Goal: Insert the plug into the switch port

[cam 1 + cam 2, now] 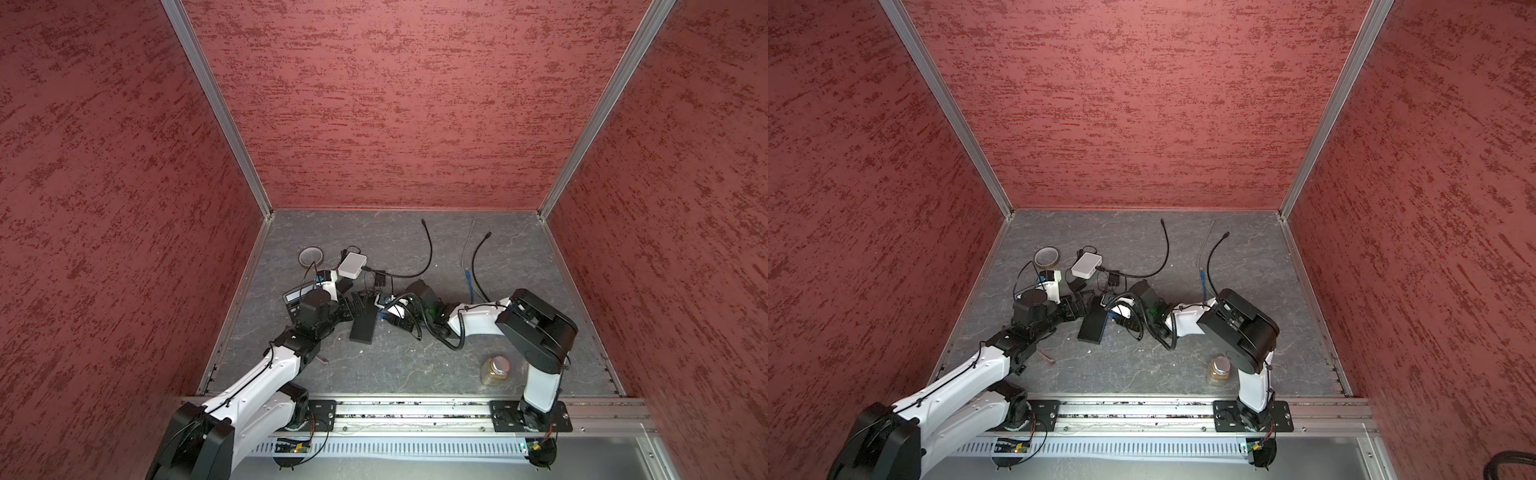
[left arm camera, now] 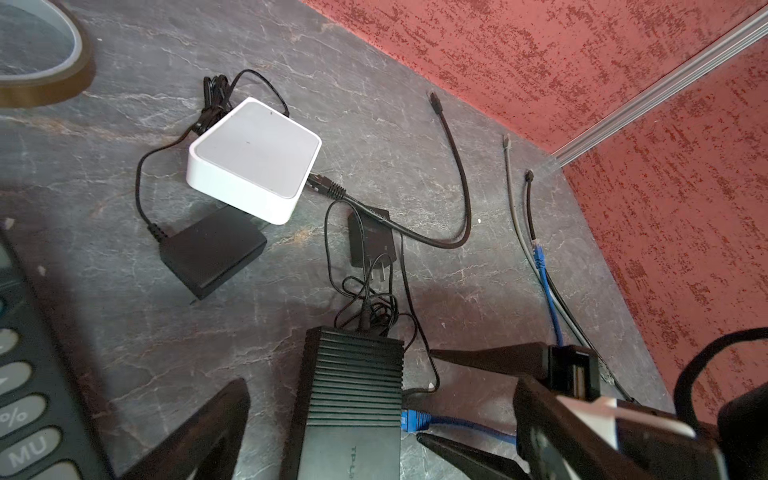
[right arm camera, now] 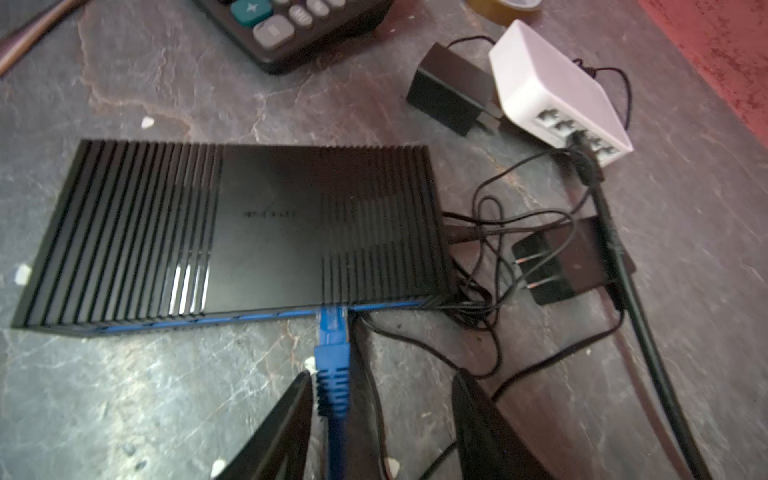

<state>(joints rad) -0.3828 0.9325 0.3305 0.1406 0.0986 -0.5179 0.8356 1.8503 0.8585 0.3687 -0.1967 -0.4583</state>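
Note:
The black switch lies flat in the middle of the floor in both top views. A blue plug sits in a port on the switch's blue front edge, its blue cable trailing back. My right gripper is open just behind the plug. One finger stands beside the plug's boot and the other is well apart. My left gripper is open wide and straddles the switch without gripping it. Both of its fingers show clearly.
A white box with ports holds a black plug. Two black power adapters and tangled thin wires lie by the switch. Around them are a calculator, a tape roll, a jar and loose cables.

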